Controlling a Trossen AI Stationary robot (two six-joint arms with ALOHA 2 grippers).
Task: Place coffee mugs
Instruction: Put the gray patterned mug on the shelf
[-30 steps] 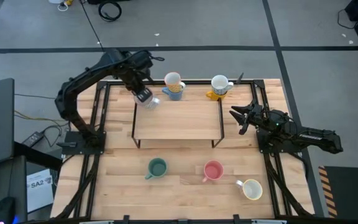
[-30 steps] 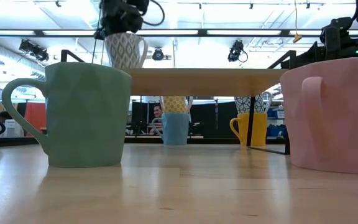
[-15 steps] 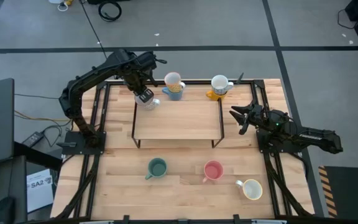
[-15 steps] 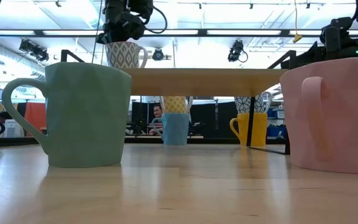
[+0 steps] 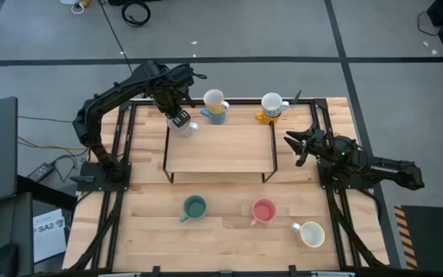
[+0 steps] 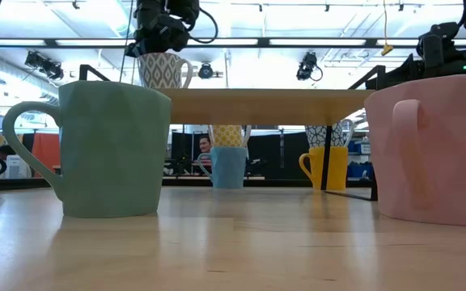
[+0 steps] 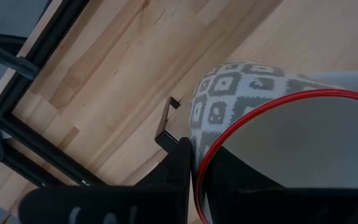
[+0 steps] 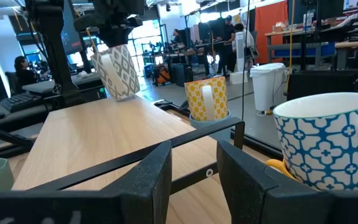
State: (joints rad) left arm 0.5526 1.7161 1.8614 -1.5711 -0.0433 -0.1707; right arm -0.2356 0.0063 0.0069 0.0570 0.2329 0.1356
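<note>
Patterned mug point(image 5: 181, 123) is held by the left gripper point(image 5: 177, 115), pinched tight on the rim: 1 finger inside the red-lipped mouth, 1 outside, as seen in the left wrist view point(image 7: 241, 106). Since 1 s ago the mug has stayed over the back-left corner of the raised wooden shelf point(image 5: 221, 150) and been lowered slightly; no movement in the last 0.5 s. In the low view the mug point(image 6: 164, 71) sits at shelf-top level, slightly tilted; contact with the shelf cannot be confirmed. Judgement: placement is nearly done, release is likely next.

Right gripper point(image 5: 297, 145) is parked beside the shelf's right end, fingers apart, nothing held.

Remaining mugs: green mug point(image 5: 194, 207), pink mug point(image 5: 264, 211) and cream mug point(image 5: 311, 233) on the front table; 2 stacked pairs behind the shelf, yellow-patterned on blue point(image 5: 215, 105) and blue-patterned on yellow point(image 5: 272, 105).
</note>
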